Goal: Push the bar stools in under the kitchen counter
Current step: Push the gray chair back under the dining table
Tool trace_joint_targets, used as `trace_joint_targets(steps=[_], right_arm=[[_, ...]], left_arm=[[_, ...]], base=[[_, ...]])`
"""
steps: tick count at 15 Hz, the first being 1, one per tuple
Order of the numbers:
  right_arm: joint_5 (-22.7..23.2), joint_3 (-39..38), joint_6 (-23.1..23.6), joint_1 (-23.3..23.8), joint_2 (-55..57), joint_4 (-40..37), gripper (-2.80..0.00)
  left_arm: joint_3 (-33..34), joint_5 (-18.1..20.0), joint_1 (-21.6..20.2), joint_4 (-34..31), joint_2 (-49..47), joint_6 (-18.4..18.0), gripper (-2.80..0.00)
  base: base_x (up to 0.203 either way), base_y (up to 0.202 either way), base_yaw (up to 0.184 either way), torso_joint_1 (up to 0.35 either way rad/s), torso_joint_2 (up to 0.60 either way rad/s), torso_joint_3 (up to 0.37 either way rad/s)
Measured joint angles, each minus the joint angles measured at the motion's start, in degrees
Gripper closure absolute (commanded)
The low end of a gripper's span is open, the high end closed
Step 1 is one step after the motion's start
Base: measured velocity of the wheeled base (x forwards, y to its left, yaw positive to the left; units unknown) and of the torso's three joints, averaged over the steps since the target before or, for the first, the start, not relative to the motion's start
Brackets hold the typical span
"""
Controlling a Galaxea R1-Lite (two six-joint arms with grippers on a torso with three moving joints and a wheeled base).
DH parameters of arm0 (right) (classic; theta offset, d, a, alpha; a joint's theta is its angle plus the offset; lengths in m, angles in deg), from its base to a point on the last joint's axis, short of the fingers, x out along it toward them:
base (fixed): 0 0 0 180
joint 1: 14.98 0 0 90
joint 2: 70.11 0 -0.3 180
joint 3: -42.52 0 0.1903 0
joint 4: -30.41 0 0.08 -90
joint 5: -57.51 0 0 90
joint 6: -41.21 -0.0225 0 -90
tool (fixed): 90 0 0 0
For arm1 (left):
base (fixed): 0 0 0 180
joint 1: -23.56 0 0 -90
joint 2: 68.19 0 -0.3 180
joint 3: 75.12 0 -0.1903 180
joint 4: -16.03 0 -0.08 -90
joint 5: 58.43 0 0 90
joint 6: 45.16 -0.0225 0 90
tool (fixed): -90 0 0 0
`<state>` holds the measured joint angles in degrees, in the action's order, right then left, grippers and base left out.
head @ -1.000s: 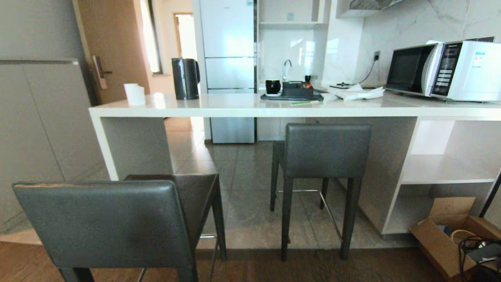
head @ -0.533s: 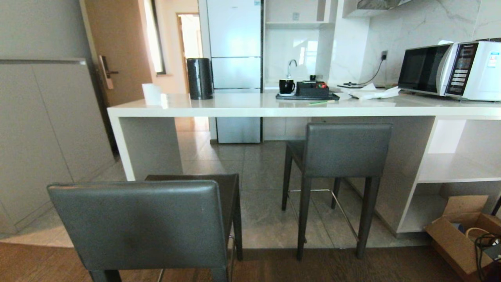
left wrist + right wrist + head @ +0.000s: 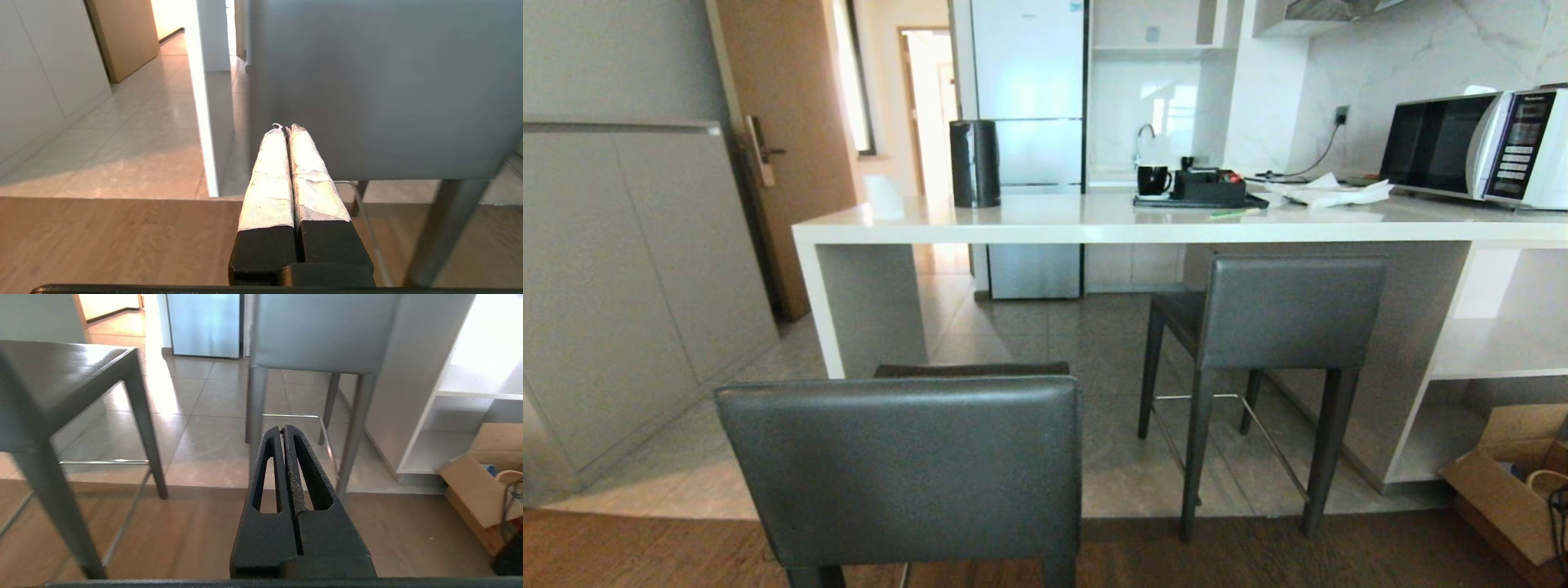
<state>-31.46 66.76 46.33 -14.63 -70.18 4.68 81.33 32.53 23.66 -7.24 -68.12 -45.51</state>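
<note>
Long white tabletop [image 3: 1094,222] across the middle of the head view, white end panel at its left, open shelves at its right. On it, well apart: microwave [image 3: 1474,147], black kettle [image 3: 975,163], dark tray with a mug [image 3: 1153,180].

Far stool [image 3: 1278,327] standing at the tabletop's edge, backrest just below the slab, seat partly beneath. Near stool [image 3: 907,478] well out from the tabletop, close before the robot, backrest toward the camera, back legs on the wooden floor. Cardboard box [image 3: 1511,482] low at right by the shelves.

Left pincer [image 3: 288,128] pressed together, empty, tips pointing at the near stool's backrest [image 3: 380,85]; contact not certain. Right pincer [image 3: 282,430] likewise pressed together, empty, aimed toward the far stool's legs.

Likely step: lining up behind the near stool. Next: square, steady forward push on its backrest, straight toward the opening, clear of the end panel.
</note>
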Motion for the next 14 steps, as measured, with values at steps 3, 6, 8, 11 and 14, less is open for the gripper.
trace_joint_targets(steps=[3,6,8,11,14], right_arm=[[0.00,0.00,0.02,0.00,0.00,0.00,0.00],[0.00,0.00,0.00,0.00,0.00,0.00,0.00],[0.00,0.00,0.00,-0.02,0.00,0.00,0.00],[0.00,0.00,0.33,0.00,0.00,0.00,0.00],[0.00,0.00,0.31,-0.02,0.00,0.09,0.00]], left_arm=[[0.00,-0.02,0.00,-0.02,0.00,0.00,0.00],[0.00,-0.02,0.00,-0.05,0.00,0.00,0.00],[0.00,0.00,0.00,-0.02,0.00,0.02,0.00],[0.02,-0.24,0.00,0.01,0.00,0.35,0.00],[0.07,-0.28,0.00,0.34,0.00,0.40,0.00]], base=[[0.000,0.199,-0.001,0.003,0.01,0.005],[0.000,0.197,-0.003,0.004,0.00,0.001],[0.000,0.197,0.000,0.003,0.00,-0.001],[0.000,0.184,-0.003,0.000,0.00,0.002],[0.000,0.035,0.000,0.001,0.00,0.001]])
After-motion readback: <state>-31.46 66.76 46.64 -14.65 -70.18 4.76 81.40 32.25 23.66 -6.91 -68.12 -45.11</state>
